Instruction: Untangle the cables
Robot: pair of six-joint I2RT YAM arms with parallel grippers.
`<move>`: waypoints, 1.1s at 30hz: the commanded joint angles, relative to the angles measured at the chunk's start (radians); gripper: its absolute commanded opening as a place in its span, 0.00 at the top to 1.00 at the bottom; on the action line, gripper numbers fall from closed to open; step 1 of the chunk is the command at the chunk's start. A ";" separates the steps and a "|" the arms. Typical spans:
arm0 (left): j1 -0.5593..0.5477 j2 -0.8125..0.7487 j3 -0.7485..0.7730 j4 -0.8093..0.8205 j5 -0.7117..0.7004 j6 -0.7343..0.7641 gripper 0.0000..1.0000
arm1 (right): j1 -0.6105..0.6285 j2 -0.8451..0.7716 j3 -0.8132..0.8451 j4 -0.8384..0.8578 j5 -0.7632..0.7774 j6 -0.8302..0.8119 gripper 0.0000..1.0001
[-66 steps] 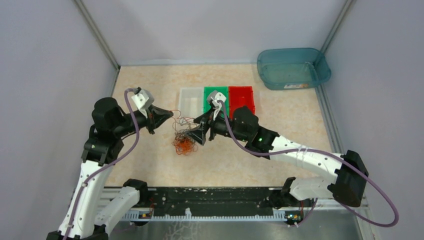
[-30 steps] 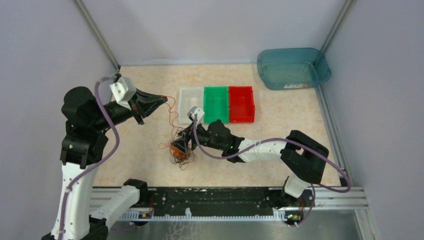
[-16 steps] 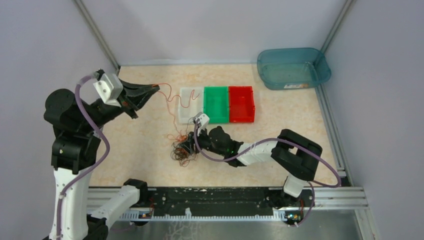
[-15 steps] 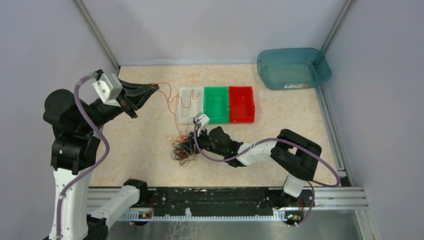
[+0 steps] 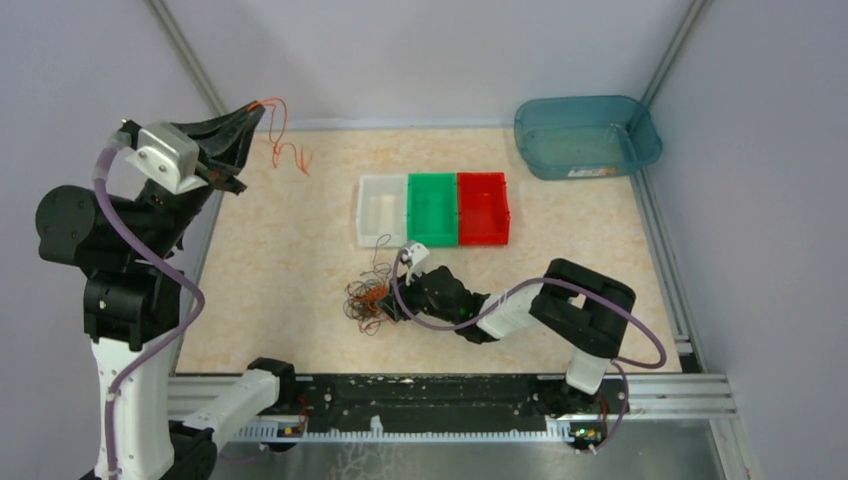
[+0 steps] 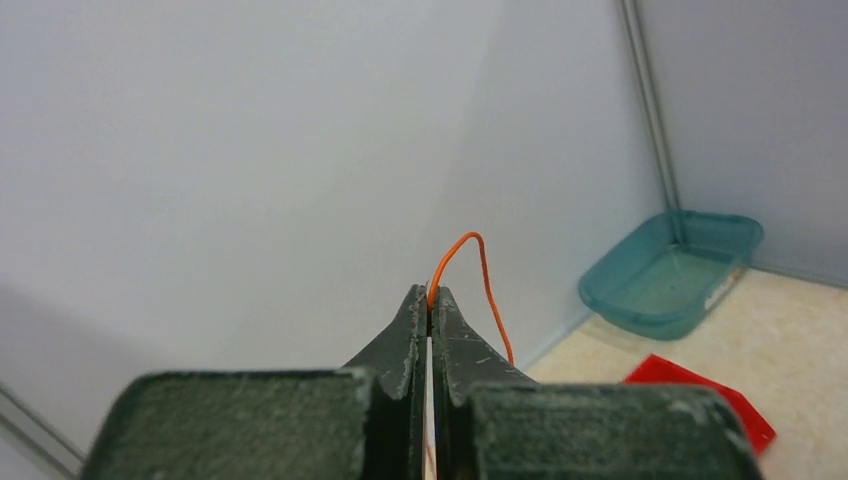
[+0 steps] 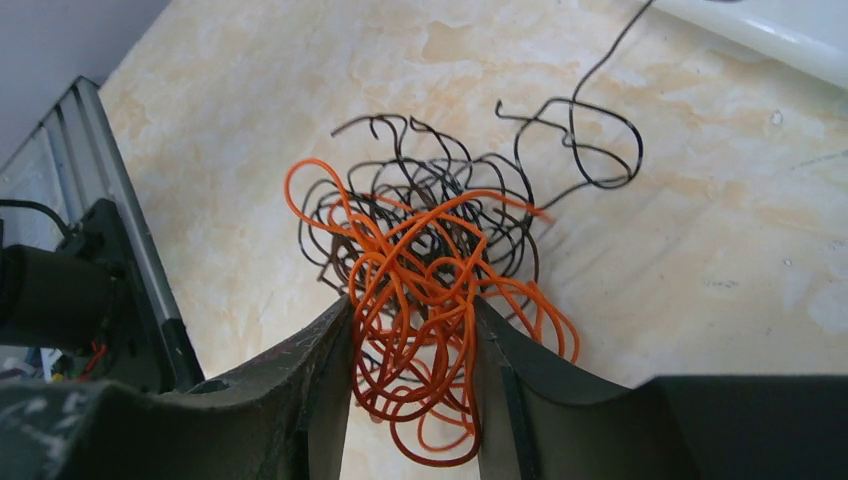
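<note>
The cables lie as a tangle (image 5: 365, 300) of orange and dark wires on the table, left of centre. My right gripper (image 5: 386, 303) is low at the tangle's right side. In the right wrist view its jaws (image 7: 412, 300) straddle the tangle (image 7: 420, 230), with orange loops pressed against both inner faces. My left gripper (image 5: 258, 106) is raised high at the back left, shut on one orange cable (image 5: 287, 146) that dangles free in the air. The left wrist view shows that cable (image 6: 481, 262) arching out of the shut tips (image 6: 430, 294).
A white bin (image 5: 381, 208), a green bin (image 5: 432, 208) and a red bin (image 5: 483, 207) stand in a row behind the tangle. A teal tub (image 5: 585, 135) sits at the back right corner. The left wall is close to the raised left gripper. A metal rail (image 5: 440, 400) runs along the near edge.
The left gripper rose up and back-left with the orange cable, which came free of the tangle. The right gripper came down and its jaws narrowed on the tangle.
</note>
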 commanded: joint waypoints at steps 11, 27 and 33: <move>0.000 0.048 -0.019 -0.016 0.070 -0.002 1.00 | 0.005 -0.505 -0.022 -0.232 0.066 -0.043 0.23; 0.000 0.137 -0.226 0.150 0.185 -0.049 1.00 | -0.278 -0.769 0.030 -0.641 0.162 0.038 0.17; 0.000 0.184 -0.333 0.240 0.190 -0.029 1.00 | -0.314 -0.799 0.033 -0.676 0.209 0.037 0.17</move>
